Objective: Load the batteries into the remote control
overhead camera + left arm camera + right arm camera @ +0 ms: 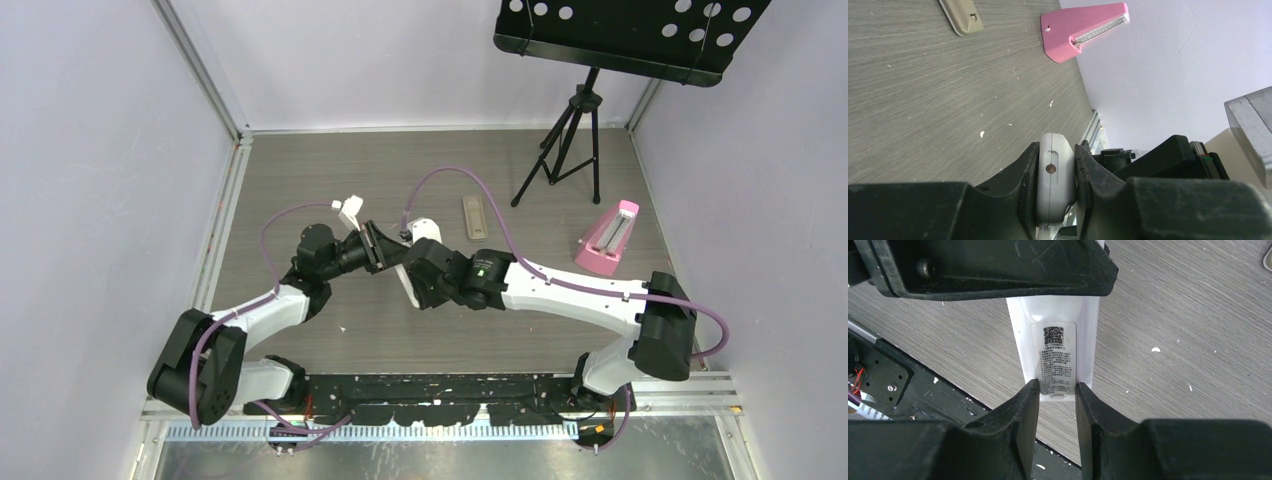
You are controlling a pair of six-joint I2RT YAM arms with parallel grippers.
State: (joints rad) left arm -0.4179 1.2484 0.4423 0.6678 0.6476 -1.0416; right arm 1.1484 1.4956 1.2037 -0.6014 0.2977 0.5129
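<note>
— Why was the white remote clamped by the left tool and the right tool together?
— One end was pinched by each, probably for steadying or a handover. A tan thing was seen on the worktop, beyond both tools. No batteries were seen.
</note>
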